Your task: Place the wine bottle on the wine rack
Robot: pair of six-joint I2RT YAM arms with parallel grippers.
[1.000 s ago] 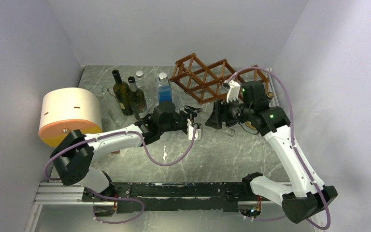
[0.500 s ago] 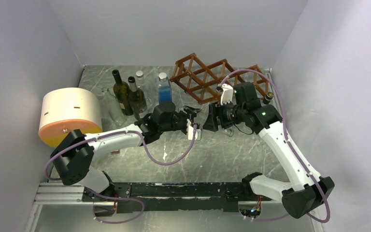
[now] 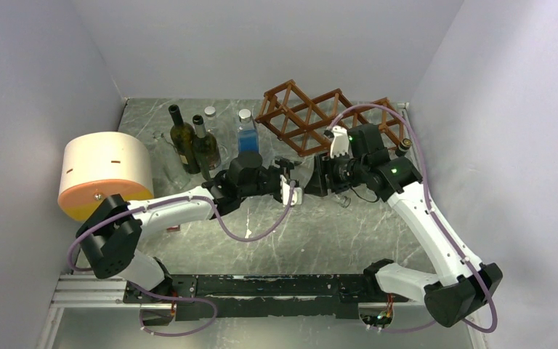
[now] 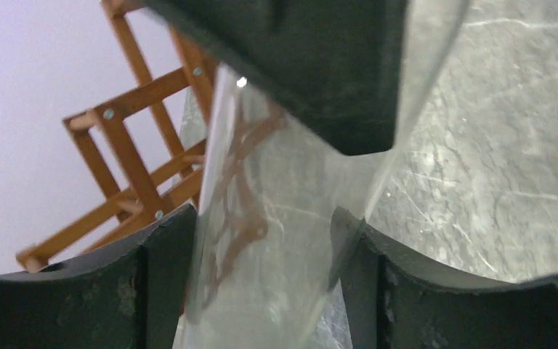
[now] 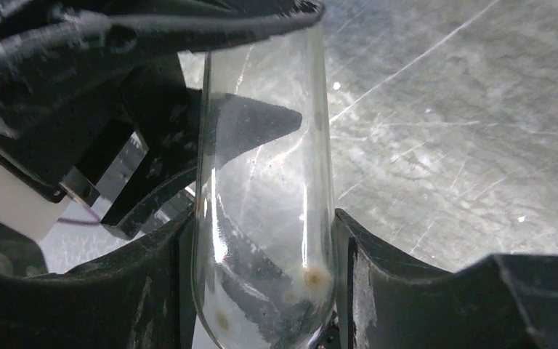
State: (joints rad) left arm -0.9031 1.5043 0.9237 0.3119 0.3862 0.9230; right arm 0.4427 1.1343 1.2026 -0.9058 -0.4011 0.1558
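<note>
This is a robotics lab test cell. Plain pale walls (image 3: 36, 80) box in a small marble-patterned table (image 3: 334, 233) on three sides, like a purpose-built booth. Two white-and-black robot arms, the left arm (image 3: 178, 209) and the right arm (image 3: 436, 233), are bolted to a black plate on an aluminium rail (image 3: 80, 291) at the near edge, with loose purple cables (image 3: 251, 236) looping off them. On the table stand set-out props: a wooden wine rack (image 3: 305, 116), a cluster of bottles (image 3: 196, 142) and a cream drum (image 3: 105, 171).

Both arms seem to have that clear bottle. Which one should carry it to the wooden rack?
Right, probably. The right claw grips the bottle, and the rack stands just behind it, farther from the left claw.
</note>
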